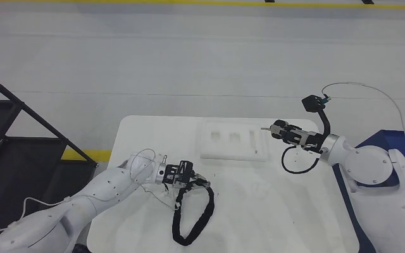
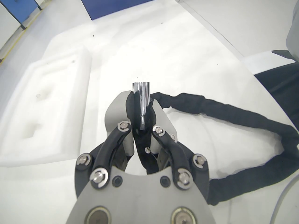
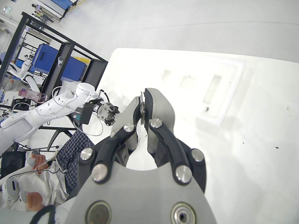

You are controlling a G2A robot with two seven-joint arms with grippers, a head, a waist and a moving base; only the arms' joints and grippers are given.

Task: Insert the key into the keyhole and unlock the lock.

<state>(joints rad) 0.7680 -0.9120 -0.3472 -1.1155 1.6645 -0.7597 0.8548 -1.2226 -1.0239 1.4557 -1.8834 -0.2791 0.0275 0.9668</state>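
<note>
Key [image 3: 141, 111]: pinched edge-on between the right jaws, which are closed narrow on its flat head. It is held off the surface [image 1: 285, 209] toward the far right side, just beside the right end of the white foam tray [image 1: 209, 152].

Lock [image 2: 141, 99]: chrome cylinder in a black sleeve, gripped firmly by the left jaws near the middle of the surface. The cylinder's end points right, past the front of the tray (the keyhole face cannot be made out). The lock's black fabric-covered chain [image 1: 193, 221] trails from these jaws and lies in a loop on the surface.

Key and lock are well apart — not yet engaged. The tray shows several shallow recesses.
</note>
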